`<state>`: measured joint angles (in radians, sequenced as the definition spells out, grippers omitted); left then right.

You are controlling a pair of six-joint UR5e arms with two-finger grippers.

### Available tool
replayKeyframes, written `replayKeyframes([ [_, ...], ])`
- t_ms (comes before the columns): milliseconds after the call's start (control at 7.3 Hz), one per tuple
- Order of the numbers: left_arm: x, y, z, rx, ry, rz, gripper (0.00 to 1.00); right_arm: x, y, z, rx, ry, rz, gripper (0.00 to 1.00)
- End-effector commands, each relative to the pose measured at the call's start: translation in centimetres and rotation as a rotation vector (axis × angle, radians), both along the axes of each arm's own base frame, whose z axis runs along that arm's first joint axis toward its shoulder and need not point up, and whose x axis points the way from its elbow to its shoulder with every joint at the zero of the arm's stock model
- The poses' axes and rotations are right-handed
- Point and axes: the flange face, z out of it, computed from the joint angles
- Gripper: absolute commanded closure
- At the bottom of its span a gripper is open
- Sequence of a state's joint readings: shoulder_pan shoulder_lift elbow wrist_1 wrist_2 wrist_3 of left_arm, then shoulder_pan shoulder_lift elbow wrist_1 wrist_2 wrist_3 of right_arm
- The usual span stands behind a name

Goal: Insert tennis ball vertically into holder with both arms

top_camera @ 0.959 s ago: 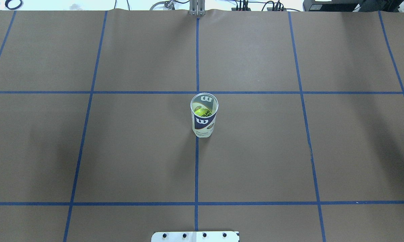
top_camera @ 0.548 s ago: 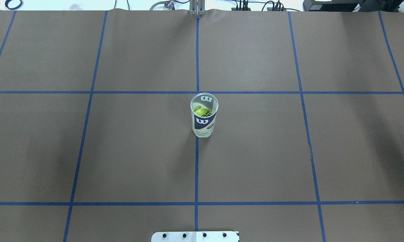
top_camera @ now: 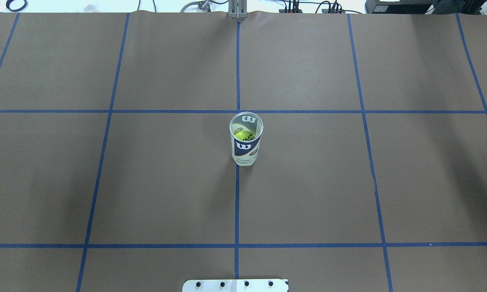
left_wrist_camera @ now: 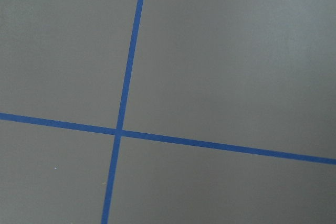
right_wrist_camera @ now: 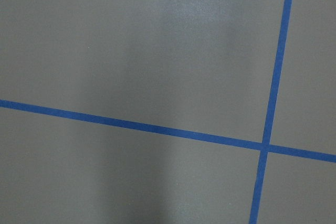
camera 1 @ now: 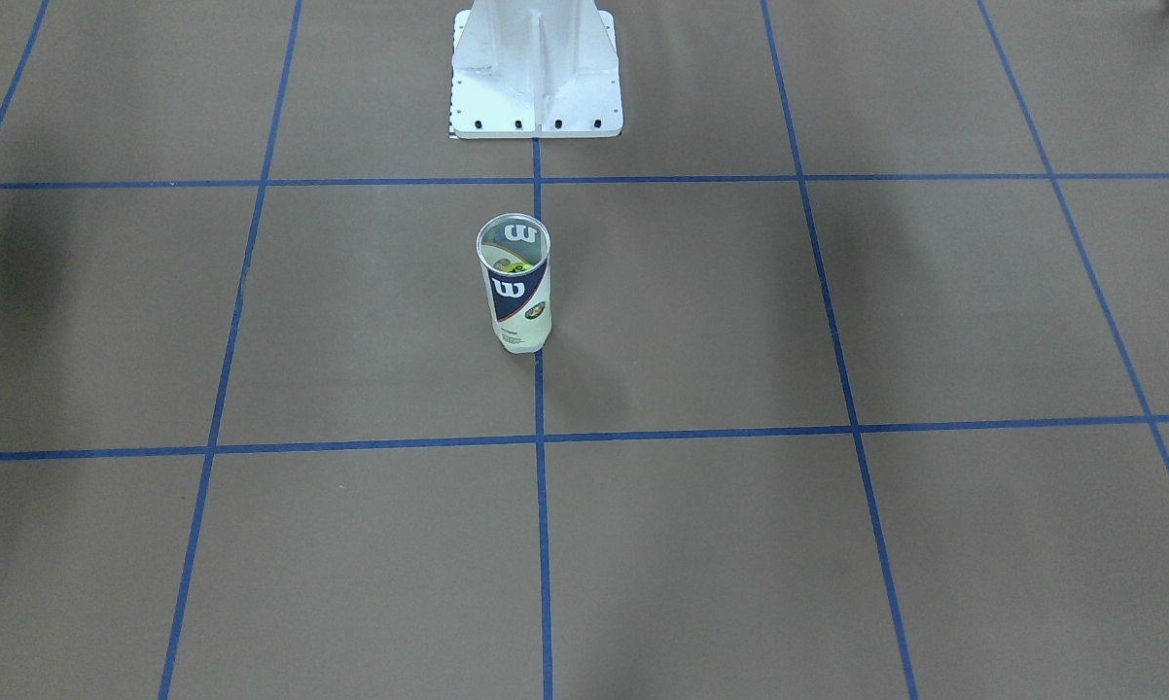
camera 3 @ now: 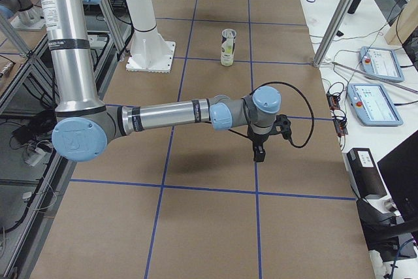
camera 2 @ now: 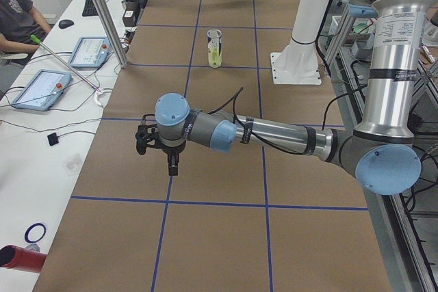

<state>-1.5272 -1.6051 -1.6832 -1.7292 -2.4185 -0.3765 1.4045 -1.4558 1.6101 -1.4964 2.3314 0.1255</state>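
Front-facing view, holder: the holder (camera 1: 514, 292) stands upright on the counter (camera 1: 837, 544), mouth up, just beside a blue tape line (camera 1: 540, 408); neither gripper appears here.
Front-facing view, ball: a yellow-green tennis ball (camera 1: 517, 263) shows through the open mouth, low inside the holder.
Front-facing view, pedestal: a white pedestal (camera 1: 536, 78) rises behind the holder, apart from it.
Overhead view, holder: the holder (top_camera: 246, 142) is upright near a tape crossing, with the tennis ball (top_camera: 240, 132) inside it.
Overhead view, base plate: a white bolted plate (top_camera: 235, 285) sits at the bottom edge.
Left-side view, left gripper: the left gripper (camera 2: 172, 167) hangs above the counter (camera 2: 226, 237) with its fingers pointing down at the end of the outstretched left arm (camera 2: 274, 135); whether it is released or clenched cannot be told.
Left-side view, holder: the holder (camera 2: 215, 48) is far beyond the left gripper, well apart from it.
Left-side view, person: a seated person (camera 2: 17, 18) is at a white desk with two tablets (camera 2: 41, 89), off to the gripper's side.
Right-side view, right gripper: the right gripper (camera 3: 259, 155) points down over the counter (camera 3: 209, 227) from the stretched right arm (camera 3: 170, 114); its state cannot be told.
Right-side view, holder: the holder (camera 3: 228, 47) is well beyond the right gripper, untouched.
Left wrist view, counter: only brown paper and a tape crossing (left_wrist_camera: 117, 131) below the gripper.
Right wrist view, counter: only brown paper and a tape crossing (right_wrist_camera: 264, 147).
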Motion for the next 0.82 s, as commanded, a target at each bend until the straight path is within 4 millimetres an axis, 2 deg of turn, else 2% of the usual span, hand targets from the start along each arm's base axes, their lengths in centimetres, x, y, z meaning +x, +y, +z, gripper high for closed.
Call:
replayKeyframes([
  [0,-0.1,0.6,1.5,-0.025,-0.073,0.001,0.01,0.2,0.1,0.4,0.008,0.026,-0.001,0.00],
  [137,-0.2,1.2,2.4,-0.008,-0.099,0.029,0.01,0.3,0.3,0.4,0.012,0.024,-0.002,0.00],
  [274,-0.2,2.5,4.2,-0.012,-0.109,0.065,0.01,0.2,0.2,0.5,0.010,0.023,-0.003,0.00],
  [411,0.3,2.8,4.6,-0.004,-0.118,0.106,0.01,0.2,0.2,0.3,0.013,0.022,-0.003,0.00],
  [685,0.0,3.7,5.4,-0.034,-0.125,0.190,0.01,0.2,0.0,-0.2,0.020,0.018,-0.001,0.00],
])
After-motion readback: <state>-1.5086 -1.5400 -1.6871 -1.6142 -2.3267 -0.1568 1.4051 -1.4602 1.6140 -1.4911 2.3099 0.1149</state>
